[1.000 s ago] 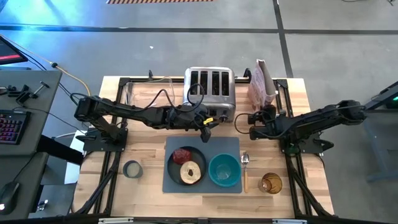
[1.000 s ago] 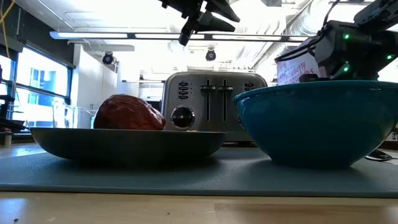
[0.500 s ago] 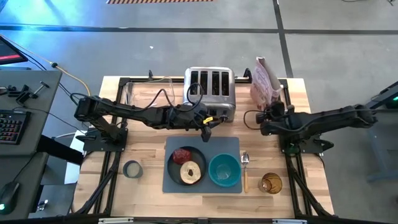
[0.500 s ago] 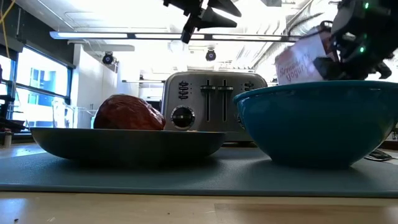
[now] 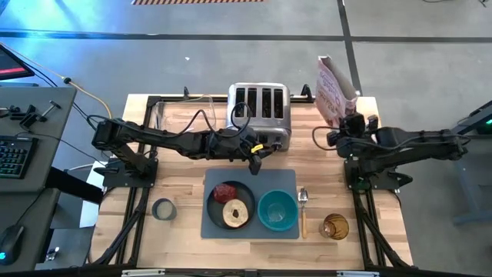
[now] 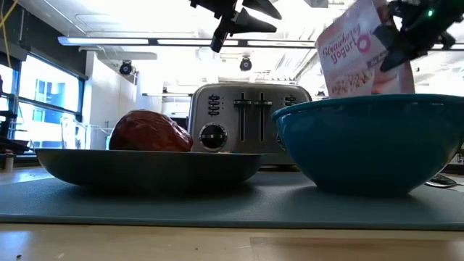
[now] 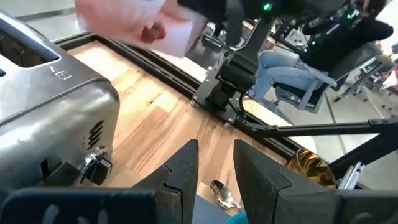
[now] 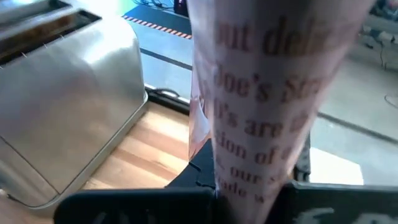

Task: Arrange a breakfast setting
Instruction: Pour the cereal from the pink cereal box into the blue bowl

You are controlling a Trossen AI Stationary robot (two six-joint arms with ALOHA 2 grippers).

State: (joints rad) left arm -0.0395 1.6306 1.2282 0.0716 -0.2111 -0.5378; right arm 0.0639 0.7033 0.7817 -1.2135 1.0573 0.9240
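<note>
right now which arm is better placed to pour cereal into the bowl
Right: its hand already grips the cereal bag, lifted and tilted. The left hand hovers empty above the mat.

Wooden table (image 5: 184, 223) carries: toaster (image 5: 260, 115) at back centre; grey mat (image 5: 287, 181) at front centre; spoon (image 5: 303, 209) just right of mat; amber glass (image 5: 334, 226) right of spoon; small grey cup (image 5: 164, 208) left of mat.
</note>
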